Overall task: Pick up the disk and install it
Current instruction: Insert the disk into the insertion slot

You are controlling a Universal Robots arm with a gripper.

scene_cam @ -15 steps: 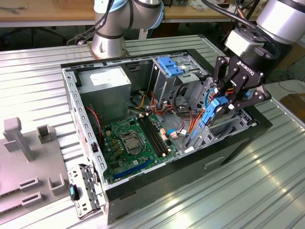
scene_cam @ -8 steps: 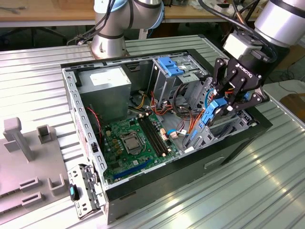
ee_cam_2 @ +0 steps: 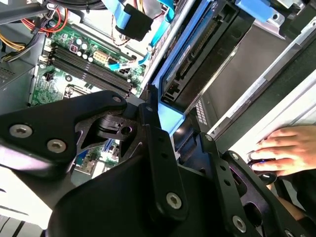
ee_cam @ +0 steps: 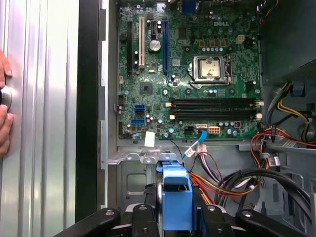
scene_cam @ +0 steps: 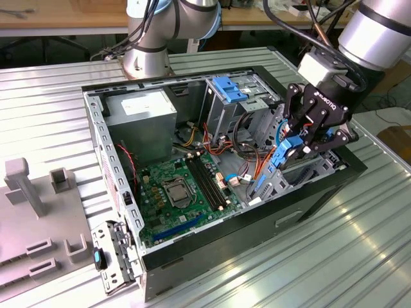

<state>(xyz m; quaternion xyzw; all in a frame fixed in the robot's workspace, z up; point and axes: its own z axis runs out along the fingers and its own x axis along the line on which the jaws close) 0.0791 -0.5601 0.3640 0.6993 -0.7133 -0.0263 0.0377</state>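
Note:
The disk [scene_cam: 280, 157], a dark drive in a bright blue carrier frame, hangs tilted inside the open computer case [scene_cam: 212, 247], at its end on the exterior view's right. My black gripper [scene_cam: 300, 142] is shut on the carrier's upper end. In the first wrist view the blue carrier [ee_cam: 176, 190] stands between my fingers [ee_cam: 143, 217], just above the case's metal floor plate. The second wrist view shows the disk's dark body [ee_cam_2: 197, 64] with its blue edge running away from the gripper [ee_cam_2: 165, 123].
A grey drive cage with a fixed blue bracket [scene_cam: 228, 88] stands behind the disk. Orange and black cables [ee_cam: 232, 180] lie beside it. The green motherboard [scene_cam: 183, 192] covers part of the case floor. A person's hand [ee_cam_2: 281, 148] rests on the ribbed metal table [scene_cam: 321, 256]. Grey fixtures [scene_cam: 38, 205] sit to the exterior view's left.

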